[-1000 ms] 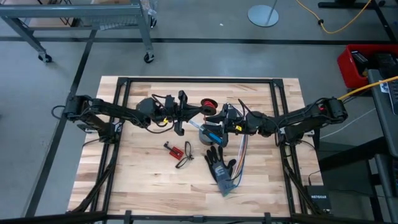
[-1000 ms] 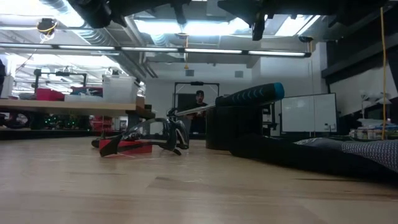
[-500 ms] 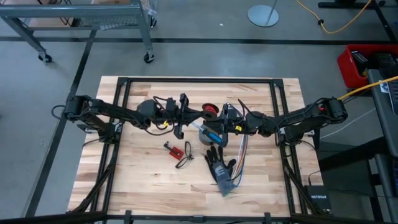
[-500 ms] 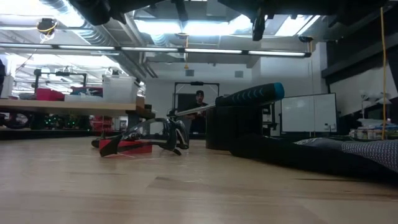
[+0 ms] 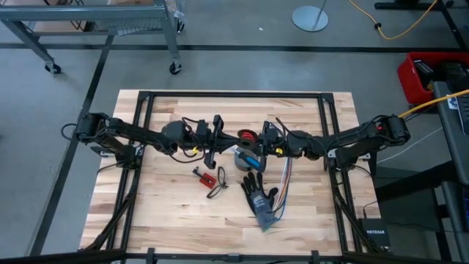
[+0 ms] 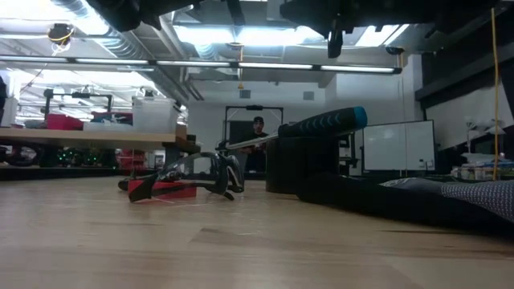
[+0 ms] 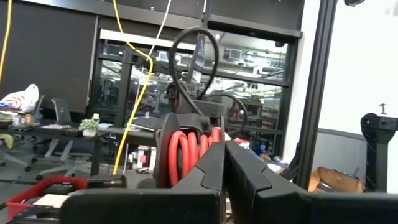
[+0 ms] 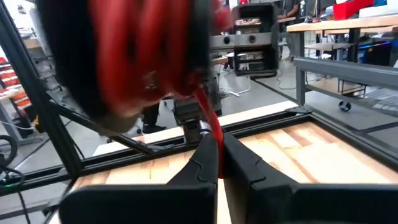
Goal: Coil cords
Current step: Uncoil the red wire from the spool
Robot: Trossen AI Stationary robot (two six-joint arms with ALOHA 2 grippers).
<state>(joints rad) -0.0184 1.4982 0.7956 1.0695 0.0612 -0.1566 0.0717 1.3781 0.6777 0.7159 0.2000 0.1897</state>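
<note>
We see the cord (image 5: 247, 136) as red wire on a black spool held above the table (image 5: 168, 213), between the two grippers near the middle. Most of it looks already wound into loops, so we judge the coiling to be far along; what is left is probably to tuck the last end and to put the spool down. In the left wrist view the red loops (image 7: 186, 152) sit just beyond the fingertips, and the left gripper (image 7: 224, 163) is closed on the spool's edge. In the right wrist view the spool (image 8: 143, 56) hangs close over the right gripper (image 8: 217, 155), whose fingers are pressed together on a red strand (image 8: 208, 124) that comes down from it. Below lie a tape roll (image 5: 246, 157) and a glove (image 5: 259, 195).
</note>
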